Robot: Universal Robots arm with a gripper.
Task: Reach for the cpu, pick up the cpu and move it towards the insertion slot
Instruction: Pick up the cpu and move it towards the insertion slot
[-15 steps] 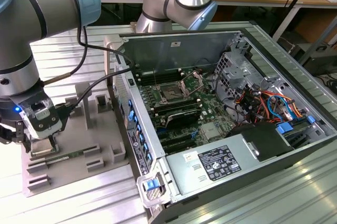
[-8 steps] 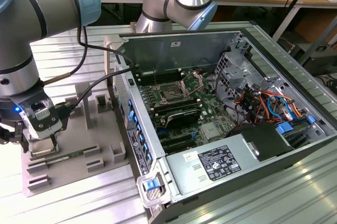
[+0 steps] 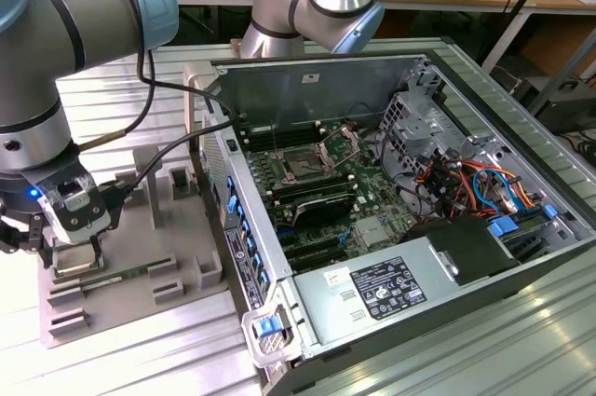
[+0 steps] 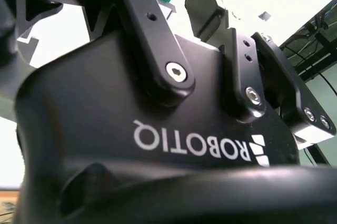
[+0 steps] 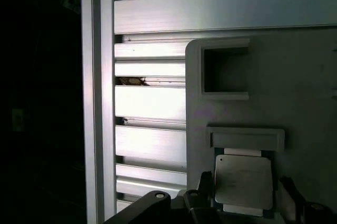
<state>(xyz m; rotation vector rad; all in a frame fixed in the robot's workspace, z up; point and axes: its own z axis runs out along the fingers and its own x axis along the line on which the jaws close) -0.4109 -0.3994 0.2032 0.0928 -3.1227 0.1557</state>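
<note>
Exterior view: gripper (image 3: 76,249) low over grey fixture (image 3: 140,228), well apart from insertion slot (image 3: 303,165).
Second wrist view: black gripper housing, close up.
First wrist view: fingers (image 5: 204,186) spread astride cpu (image 5: 243,182) in its nest. Likely light, rigid, slick, fragile; pinch opposite edges.

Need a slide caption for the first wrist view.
Gripper open around the cpu seated in a gray holder on the slatted table.

cpu (image 5: 244,182): matt silver metal | holder (image 5: 295,87): matt grey plastic | table (image 5: 150,103): shiny ribbed metal
</note>
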